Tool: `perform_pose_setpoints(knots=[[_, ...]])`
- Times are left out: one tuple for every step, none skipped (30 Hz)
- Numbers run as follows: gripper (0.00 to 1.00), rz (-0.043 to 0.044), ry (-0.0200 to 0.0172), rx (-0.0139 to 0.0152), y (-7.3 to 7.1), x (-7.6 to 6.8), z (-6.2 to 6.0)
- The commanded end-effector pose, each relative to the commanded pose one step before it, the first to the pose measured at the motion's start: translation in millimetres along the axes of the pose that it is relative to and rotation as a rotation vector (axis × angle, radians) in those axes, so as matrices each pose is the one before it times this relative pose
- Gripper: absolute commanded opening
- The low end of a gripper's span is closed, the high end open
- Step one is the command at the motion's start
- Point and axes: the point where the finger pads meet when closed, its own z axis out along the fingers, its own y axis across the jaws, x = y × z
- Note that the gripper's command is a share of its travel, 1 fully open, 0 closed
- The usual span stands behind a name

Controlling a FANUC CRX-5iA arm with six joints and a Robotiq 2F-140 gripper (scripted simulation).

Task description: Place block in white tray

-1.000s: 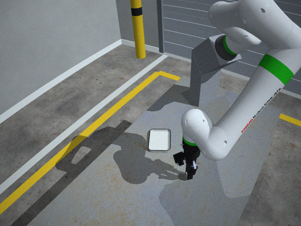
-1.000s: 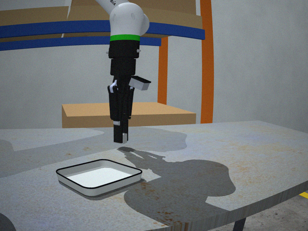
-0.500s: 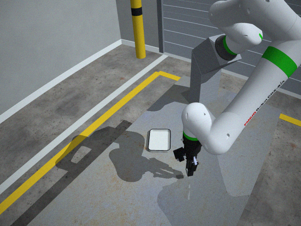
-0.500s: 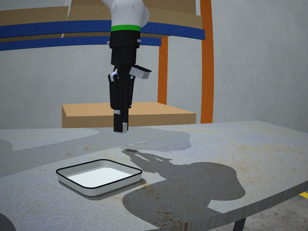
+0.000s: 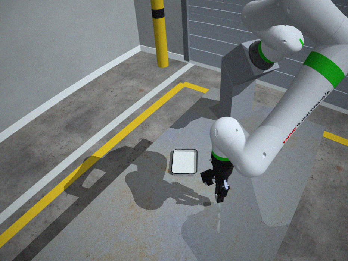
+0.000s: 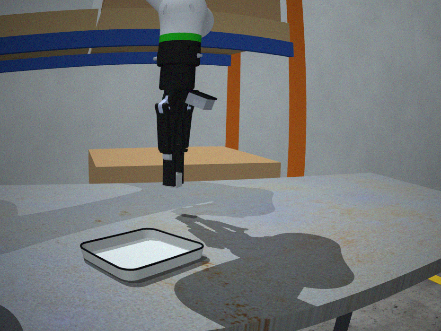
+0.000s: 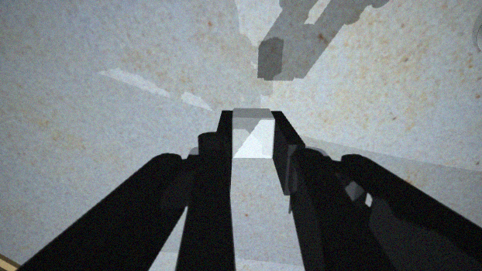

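Observation:
My gripper is shut on a small grey block and holds it well above the metal table. In the wrist view the block sits between the two black fingertips. The white tray with a dark rim lies empty on the table. In the top view it is to the left of and behind the gripper. In the exterior view it is below and to the left, nearer the camera. The gripper's shadow falls on the table beside the tray.
The arm's grey pedestal stands at the table's back edge. A cardboard box and an orange and blue rack stand behind the table. A yellow post stands on the floor far off.

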Motion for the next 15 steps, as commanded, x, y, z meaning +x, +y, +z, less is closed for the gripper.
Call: perform_pose_setpoints(knots=[[0.1,-0.00036,0.00126,0.00075,-0.49,0.7,-0.76],[0.1,0.0,0.0,0.0,0.0,0.0,0.0],[0.1,0.0,0.0,0.0,0.0,0.0,0.0],[0.1,0.0,0.0,0.0,0.0,0.0,0.0],[0.1,0.0,0.0,0.0,0.0,0.0,0.0],[0.1,0.0,0.0,0.0,0.0,0.0,0.0],[0.1,0.0,0.0,0.0,0.0,0.0,0.0],[0.1,0.0,0.0,0.0,0.0,0.0,0.0],[0.1,0.0,0.0,0.0,0.0,0.0,0.0],[0.1,-0.00002,-0.00002,-0.00006,0.87,0.33,0.02],[0.1,-0.00009,-0.0001,-0.00033,5.32,1.97,0.08],[0.1,-0.00011,-0.00014,-0.00043,12.2,4.34,0.1],[0.1,0.00008,0.00007,0.00026,19.53,6.47,-0.07],[0.1,-0.00004,0.00001,-0.00028,26.99,9.31,0.05],[0.1,0.00014,0.00016,0.00065,18.26,5.93,-0.13]])
